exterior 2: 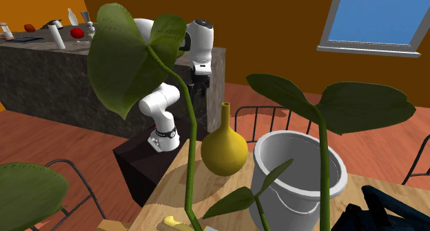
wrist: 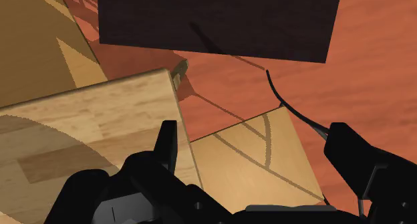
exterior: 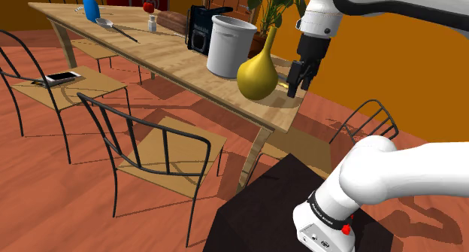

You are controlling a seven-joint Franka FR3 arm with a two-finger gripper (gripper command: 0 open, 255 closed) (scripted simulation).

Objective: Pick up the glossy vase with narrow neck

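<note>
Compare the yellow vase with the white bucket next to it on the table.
The vase is glossy yellow, the bucket white. The vase has a round belly under a thin neck; the bucket is a straight, wide-mouthed cylinder. Both stand upright on the wooden table.

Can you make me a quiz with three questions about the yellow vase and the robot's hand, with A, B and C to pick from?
1. Where does the yellow vase stand?
A) on a chair
B) on the table, beside the white pot
C) on the floor

2. What colour is its narrow neck?
A) blue
B) red
C) yellow

3. How is the gripper?
A) open, holding nothing
B) shut on the vase
C) shut on the pot

Answers:
1 B: the shoulder view shows it on the wood next to the pot.
2 C: neck and belly are both yellow.
3 A: in the wrist view the fingers stand apart, clasping nothing.
</note>
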